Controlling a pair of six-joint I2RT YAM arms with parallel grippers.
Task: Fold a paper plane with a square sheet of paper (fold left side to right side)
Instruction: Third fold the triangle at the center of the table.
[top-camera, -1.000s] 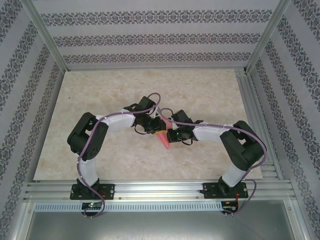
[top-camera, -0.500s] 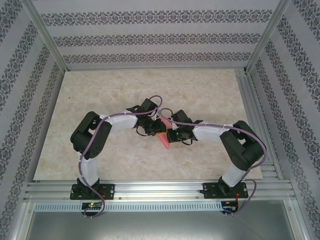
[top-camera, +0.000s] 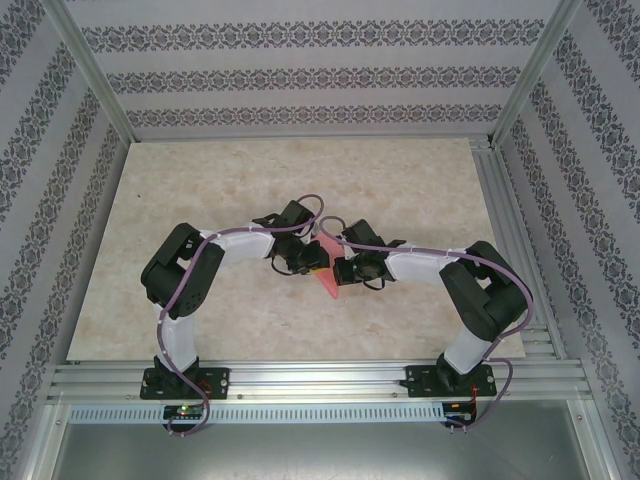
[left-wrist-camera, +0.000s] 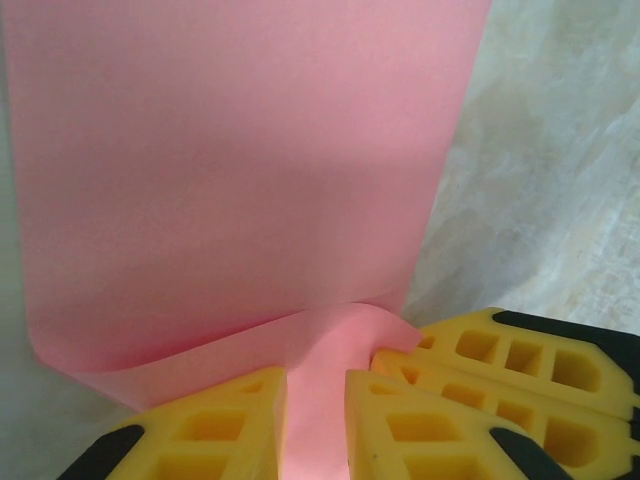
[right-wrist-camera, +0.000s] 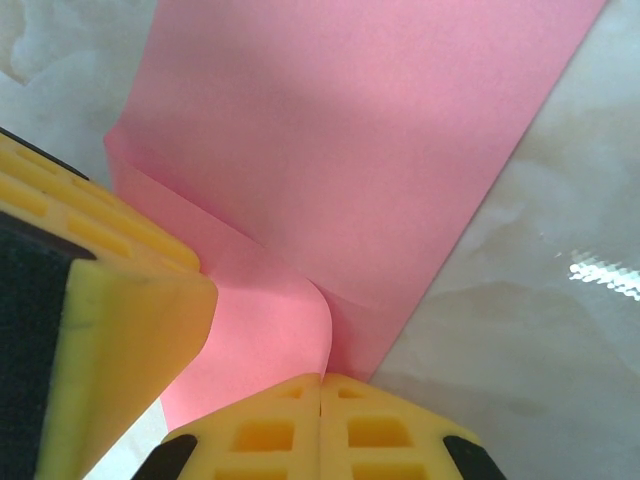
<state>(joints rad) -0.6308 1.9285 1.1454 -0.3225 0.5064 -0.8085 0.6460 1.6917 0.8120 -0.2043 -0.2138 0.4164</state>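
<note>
The square sheet of paper (top-camera: 327, 281) lay mid-counter (top-camera: 420, 190) between the arms, one edge curled up. The left gripper (left-wrist-camera: 316, 425) stood part open over that edge; the right gripper (right-wrist-camera: 322, 412) was clenched tight, fingertips at the curl. The fold would go best with edges aligned before the crease was pressed.

No legible writing anywhere in these views.

The pink sheet of paper (left-wrist-camera: 230, 180) is plain on the faces shown, the yellow foam fingers (right-wrist-camera: 130, 330) bear only moulded cut-outs, and the marbled table (top-camera: 200, 190) and patterned walls (top-camera: 300, 75) carry ornament, not letters. Small boards at the arm bases (top-camera: 180, 410) may hold markings, but they are too small from the top camera to read.
</note>
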